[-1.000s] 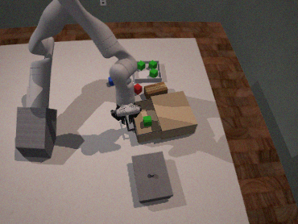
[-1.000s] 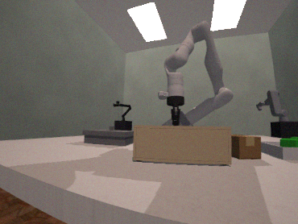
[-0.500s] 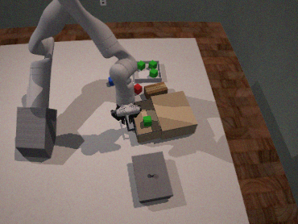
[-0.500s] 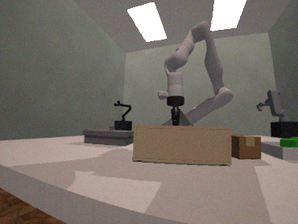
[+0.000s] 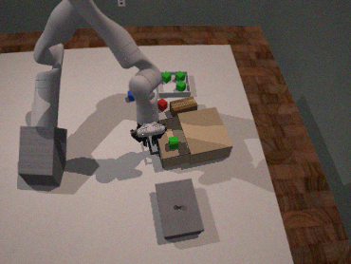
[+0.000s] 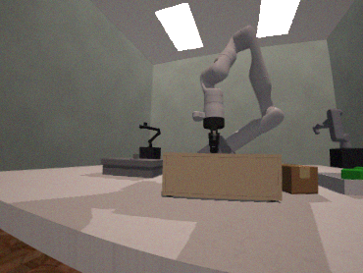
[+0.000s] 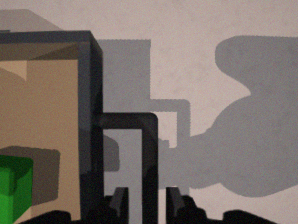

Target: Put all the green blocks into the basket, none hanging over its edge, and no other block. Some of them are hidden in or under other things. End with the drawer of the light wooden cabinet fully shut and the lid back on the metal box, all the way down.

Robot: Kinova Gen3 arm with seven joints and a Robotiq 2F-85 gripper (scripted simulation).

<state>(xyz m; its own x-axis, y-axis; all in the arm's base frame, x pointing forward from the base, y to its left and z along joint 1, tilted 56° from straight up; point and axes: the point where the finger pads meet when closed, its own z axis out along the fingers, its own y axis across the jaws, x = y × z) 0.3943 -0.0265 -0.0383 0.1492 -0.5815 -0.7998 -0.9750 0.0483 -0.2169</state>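
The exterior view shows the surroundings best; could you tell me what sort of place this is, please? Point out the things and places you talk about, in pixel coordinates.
Probably a robotics lab or workroom: a large pale table [image 5: 95, 228] [image 6: 49, 184], two more small robot arms [image 6: 156, 134] [image 6: 336, 125] behind it, and bright ceiling panels [image 6: 179, 27] [image 6: 278, 17].
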